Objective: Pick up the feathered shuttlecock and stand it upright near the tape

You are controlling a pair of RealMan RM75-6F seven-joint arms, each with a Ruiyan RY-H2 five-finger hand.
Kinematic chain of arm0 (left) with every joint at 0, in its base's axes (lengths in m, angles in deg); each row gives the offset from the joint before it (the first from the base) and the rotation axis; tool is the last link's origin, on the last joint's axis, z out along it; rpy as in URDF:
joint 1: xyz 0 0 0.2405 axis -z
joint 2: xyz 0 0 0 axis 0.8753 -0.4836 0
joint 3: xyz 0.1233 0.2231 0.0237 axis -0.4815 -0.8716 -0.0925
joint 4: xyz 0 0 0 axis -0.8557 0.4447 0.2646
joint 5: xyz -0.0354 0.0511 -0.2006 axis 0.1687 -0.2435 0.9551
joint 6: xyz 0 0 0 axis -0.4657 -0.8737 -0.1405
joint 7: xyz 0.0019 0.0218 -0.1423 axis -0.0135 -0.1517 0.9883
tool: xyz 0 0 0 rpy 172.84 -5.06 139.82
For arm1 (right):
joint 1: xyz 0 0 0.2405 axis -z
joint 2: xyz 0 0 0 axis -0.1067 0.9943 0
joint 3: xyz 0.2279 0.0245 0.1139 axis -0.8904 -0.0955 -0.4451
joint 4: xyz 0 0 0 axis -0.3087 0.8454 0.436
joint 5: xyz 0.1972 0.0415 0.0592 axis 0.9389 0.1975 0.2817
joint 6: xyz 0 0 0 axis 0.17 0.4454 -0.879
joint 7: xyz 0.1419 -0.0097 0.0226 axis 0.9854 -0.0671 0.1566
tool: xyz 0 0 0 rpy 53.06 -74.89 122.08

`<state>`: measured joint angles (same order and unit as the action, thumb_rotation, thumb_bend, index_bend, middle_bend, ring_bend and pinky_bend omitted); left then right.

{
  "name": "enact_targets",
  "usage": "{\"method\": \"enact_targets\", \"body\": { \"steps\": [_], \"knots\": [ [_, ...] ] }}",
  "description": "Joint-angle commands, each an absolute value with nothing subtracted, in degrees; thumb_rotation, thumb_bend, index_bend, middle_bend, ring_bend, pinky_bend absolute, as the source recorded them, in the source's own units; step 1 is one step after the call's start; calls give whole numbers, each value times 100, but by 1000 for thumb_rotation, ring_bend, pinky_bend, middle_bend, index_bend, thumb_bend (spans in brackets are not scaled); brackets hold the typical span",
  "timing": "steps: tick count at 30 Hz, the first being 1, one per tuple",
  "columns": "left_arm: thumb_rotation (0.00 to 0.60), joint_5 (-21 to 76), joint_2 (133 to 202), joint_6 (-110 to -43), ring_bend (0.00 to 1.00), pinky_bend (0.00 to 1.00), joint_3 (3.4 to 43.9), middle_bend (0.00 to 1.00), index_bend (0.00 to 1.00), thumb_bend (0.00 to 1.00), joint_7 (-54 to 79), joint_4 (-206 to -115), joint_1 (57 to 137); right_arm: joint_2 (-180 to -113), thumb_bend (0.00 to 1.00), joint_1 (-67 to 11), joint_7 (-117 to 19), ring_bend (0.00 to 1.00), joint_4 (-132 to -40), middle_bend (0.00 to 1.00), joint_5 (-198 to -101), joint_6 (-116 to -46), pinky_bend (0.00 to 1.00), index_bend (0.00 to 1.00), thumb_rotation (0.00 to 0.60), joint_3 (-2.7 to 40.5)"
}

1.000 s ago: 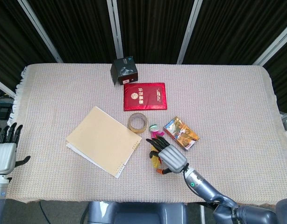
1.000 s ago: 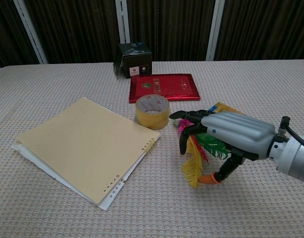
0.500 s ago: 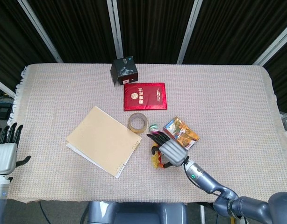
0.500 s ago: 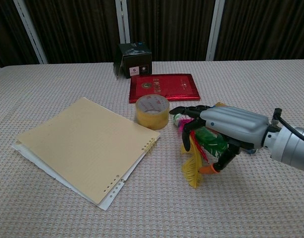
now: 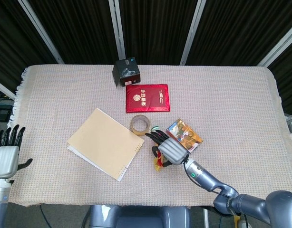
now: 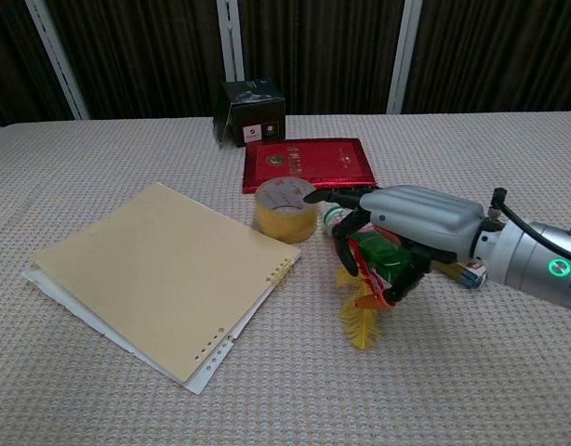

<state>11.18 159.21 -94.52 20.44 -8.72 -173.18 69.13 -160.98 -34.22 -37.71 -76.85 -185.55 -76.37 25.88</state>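
Feathers first: I have my right hand [image 6: 397, 237] wrapped around the shuttlecock [image 6: 365, 288], the hand closer to the tape [image 6: 285, 208] than a second ago. Its yellow feather trails toward the lower frame, axis tilted. Left hand [image 5: 5, 154] idles at lower left, fingers apart.

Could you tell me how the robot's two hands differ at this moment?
The right hand is out over the table, beside the tape; the left hand sits off the table's left edge. The right hand's fingers curl around the feathered shuttlecock; the left hand holds nothing, its fingers straight and apart. Both have silver backs and black fingers.
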Motion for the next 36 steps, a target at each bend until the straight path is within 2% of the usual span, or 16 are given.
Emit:
{"method": "enact_targets", "body": {
  "steps": [1,6,12,21,31,36],
  "knots": [
    [581,1082,15933,-9489,0,0,2026,0,0,0,-908,-17332,6904,-16146,198,-3531,-3637,0,-7486,33,-18608,-7600,0,618,600,2646],
    [582,1043,15938,-9540,0,0,2013,0,0,0,-957,-17379,6895,-16178,282,-3671,-3476,0,-7222,56,-18626,-7528,0,663,600,2702],
    [583,1044,15934,-9458,0,0,1999,0,0,0,-937,-17400,6929,-16033,285,-3716,-3582,0,-7286,65,-18584,-7658,0,670,600,2651],
    [580,943,15803,-9513,0,0,1977,0,0,0,-698,-17500,6897,-15358,285,-3766,-4525,0,-8365,64,-18407,-7719,0,657,600,2392],
    [580,857,15682,-9566,0,0,1957,0,0,0,-494,-17590,6861,-14659,284,-3996,-5585,0,-9722,61,-17703,-7164,0,633,600,1891],
    [579,835,15675,-9540,0,0,1942,0,0,0,-492,-17601,6874,-14720,283,-4183,-5684,0,-9636,59,-17392,-6887,0,625,600,1727]
  ]
}}
